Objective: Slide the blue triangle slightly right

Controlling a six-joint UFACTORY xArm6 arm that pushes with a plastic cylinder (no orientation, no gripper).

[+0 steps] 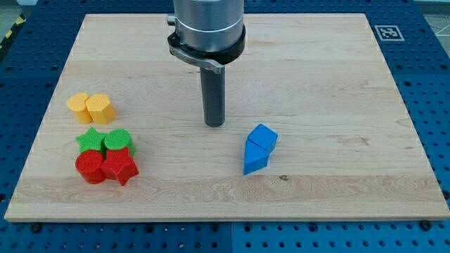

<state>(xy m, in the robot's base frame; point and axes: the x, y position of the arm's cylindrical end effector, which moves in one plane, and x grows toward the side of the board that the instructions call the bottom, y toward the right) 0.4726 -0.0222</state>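
Note:
The blue triangle point(254, 159) lies on the wooden board point(337, 84), right of centre and toward the view's bottom. A blue cube point(264, 136) touches it on its upper right side. My tip point(214, 124) stands on the board to the upper left of both blue blocks, a short gap away from them and touching neither.
At the view's left sit two yellow blocks point(91, 107), touching each other. Below them is a tight cluster: a green star point(89, 139), a green cylinder point(118, 140), a red cylinder point(90, 167) and a red star point(119, 166). A marker tag point(389, 31) is at the board's top right corner.

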